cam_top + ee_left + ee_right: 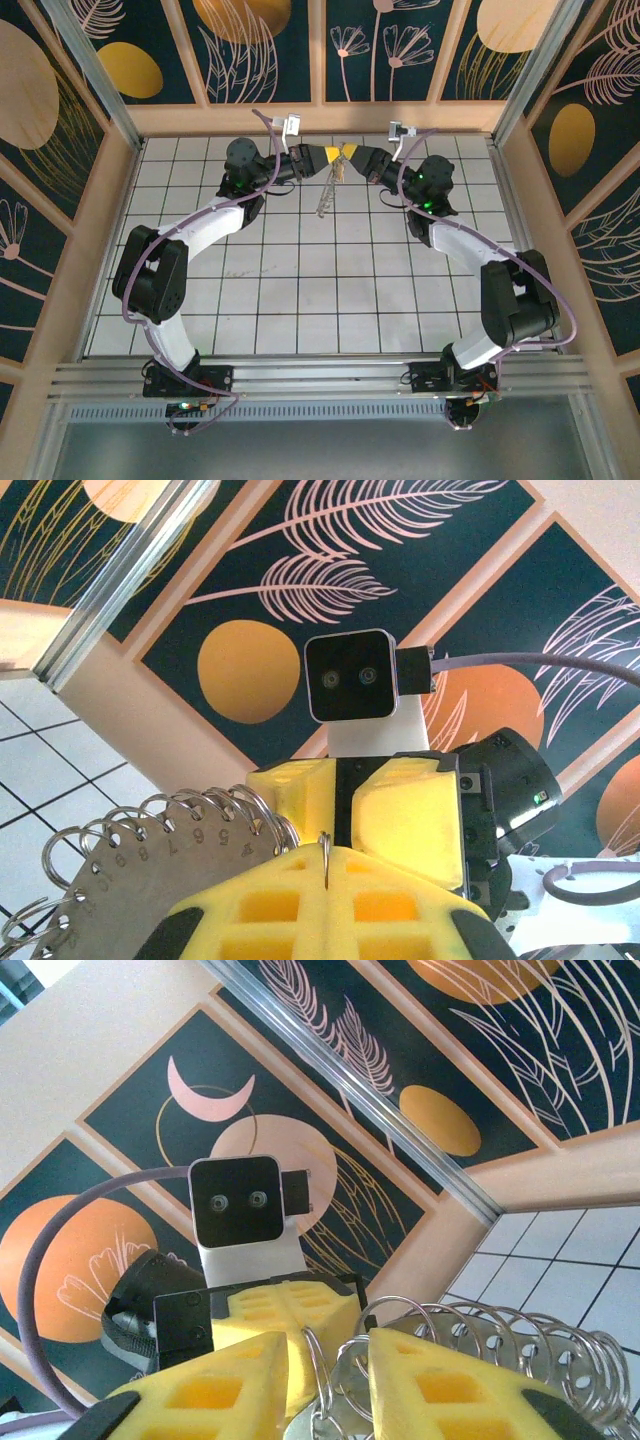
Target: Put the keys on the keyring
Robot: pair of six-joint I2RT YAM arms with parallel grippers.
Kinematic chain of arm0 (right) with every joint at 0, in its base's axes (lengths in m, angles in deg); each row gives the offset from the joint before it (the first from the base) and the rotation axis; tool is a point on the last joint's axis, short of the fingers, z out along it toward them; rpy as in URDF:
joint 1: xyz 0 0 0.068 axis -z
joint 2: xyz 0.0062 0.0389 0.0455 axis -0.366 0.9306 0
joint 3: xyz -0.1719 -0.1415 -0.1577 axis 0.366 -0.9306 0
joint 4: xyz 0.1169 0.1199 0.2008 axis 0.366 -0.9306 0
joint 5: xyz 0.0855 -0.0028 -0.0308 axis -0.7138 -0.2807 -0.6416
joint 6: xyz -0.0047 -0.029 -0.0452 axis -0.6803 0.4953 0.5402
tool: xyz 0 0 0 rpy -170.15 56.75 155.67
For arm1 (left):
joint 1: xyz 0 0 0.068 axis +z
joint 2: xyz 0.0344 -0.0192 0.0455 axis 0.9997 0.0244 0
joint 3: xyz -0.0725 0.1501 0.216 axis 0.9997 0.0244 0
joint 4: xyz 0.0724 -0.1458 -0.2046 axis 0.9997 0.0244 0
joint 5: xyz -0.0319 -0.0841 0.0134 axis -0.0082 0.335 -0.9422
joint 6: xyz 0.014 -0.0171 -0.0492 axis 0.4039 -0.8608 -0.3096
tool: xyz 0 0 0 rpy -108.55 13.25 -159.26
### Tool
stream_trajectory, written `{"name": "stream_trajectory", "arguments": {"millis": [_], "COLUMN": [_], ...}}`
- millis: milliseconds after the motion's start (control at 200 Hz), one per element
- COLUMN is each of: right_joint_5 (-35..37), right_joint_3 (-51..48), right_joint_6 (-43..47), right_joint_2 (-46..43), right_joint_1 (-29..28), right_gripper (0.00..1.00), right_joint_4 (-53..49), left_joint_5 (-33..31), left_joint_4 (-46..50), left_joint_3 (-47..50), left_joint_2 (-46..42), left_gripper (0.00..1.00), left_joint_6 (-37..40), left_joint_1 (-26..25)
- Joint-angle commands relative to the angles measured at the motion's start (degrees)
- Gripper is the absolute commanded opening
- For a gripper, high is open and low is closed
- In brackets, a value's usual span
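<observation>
High over the far middle of the table my left gripper [325,157] and right gripper [352,152] meet tip to tip. The keyring [324,195], a silvery bunch, hangs below them. Close up it is a flat numbered metal plate [140,880] strung with several wire rings [500,1325]. My left gripper [325,865] is shut on one thin ring [325,859] that pokes up between its yellow pads. My right gripper [325,1360] stands open, and a wire ring [316,1366] stands in the gap between its fingers. The keys are out of view.
A white tiled table [330,290] lies below, fenced by a wooden rim and dark flower-patterned panels [250,50]. Each arm's purple cable [265,122] loops near its wrist camera. The arms' bases sit on the metal rail [320,378] at the near edge.
</observation>
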Motion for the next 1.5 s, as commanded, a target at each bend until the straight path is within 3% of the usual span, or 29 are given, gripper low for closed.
{"name": "stream_trajectory", "arguments": {"millis": [0,295,1496], "right_joint_5": [-0.7,0.2,-1.5], "right_joint_3": [2.0,0.7,-2.3], "right_joint_6": [-0.7,1.3,0.3], "right_joint_2": [0.4,-2.3,-0.9], "right_joint_1": [-0.7,-0.8,-1.9], "right_gripper": [0.25,0.27,0.17], "right_joint_4": [4.1,1.7,3.2], "left_joint_5": [-0.5,-0.8,-1.2], "left_joint_4": [-4.4,-4.4,-5.0], "left_joint_3": [0.0,0.5,1.2], "left_joint_2": [0.0,0.2,0.7], "left_gripper": [0.00,0.00,0.00], "left_joint_6": [-0.4,-0.2,-0.1], "left_joint_1": [-0.3,-0.3,-0.3]}}
